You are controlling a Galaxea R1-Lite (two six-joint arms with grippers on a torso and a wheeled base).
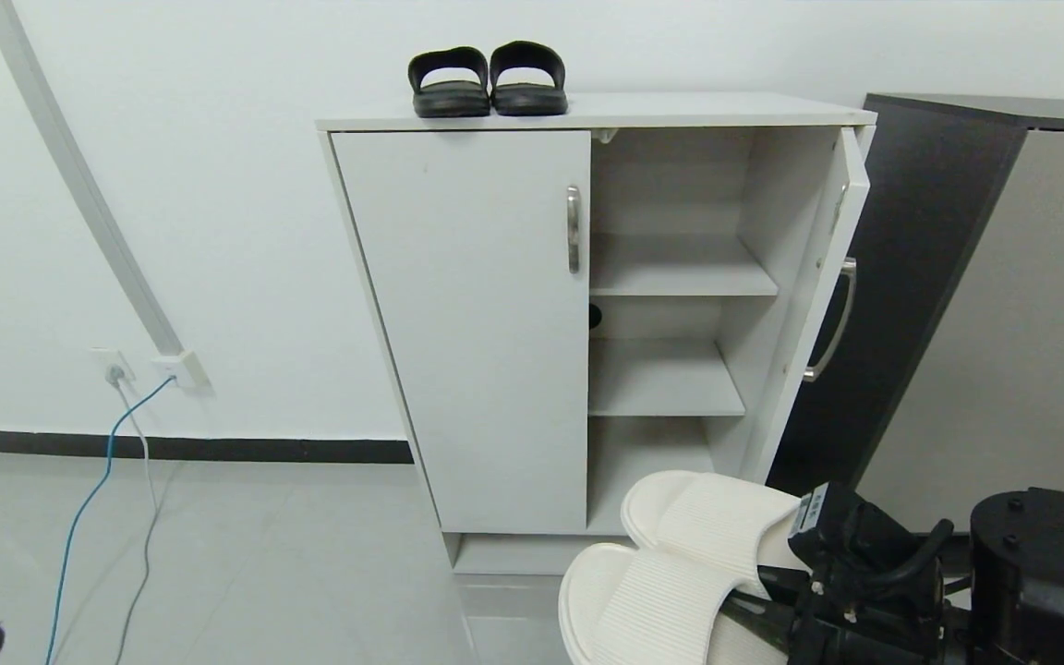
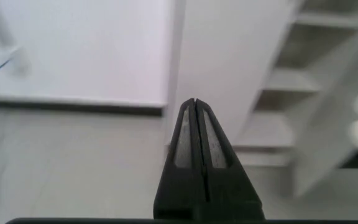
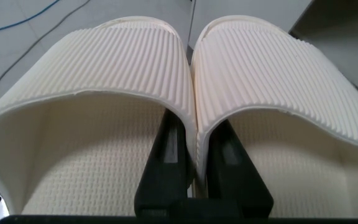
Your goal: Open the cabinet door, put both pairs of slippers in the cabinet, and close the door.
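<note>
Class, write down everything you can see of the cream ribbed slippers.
The pair of cream ribbed slippers has wide corrugated straps and dimpled footbeds, and looks like soft foam. They sit side by side, their inner strap edges pinched together by the right gripper, held off the floor before the white cabinet's open right half.

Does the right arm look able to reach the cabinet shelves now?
Probably yes: the right door stands wide open, and the right gripper, shut on the white slippers, sits before the shelves unobstructed.
</note>
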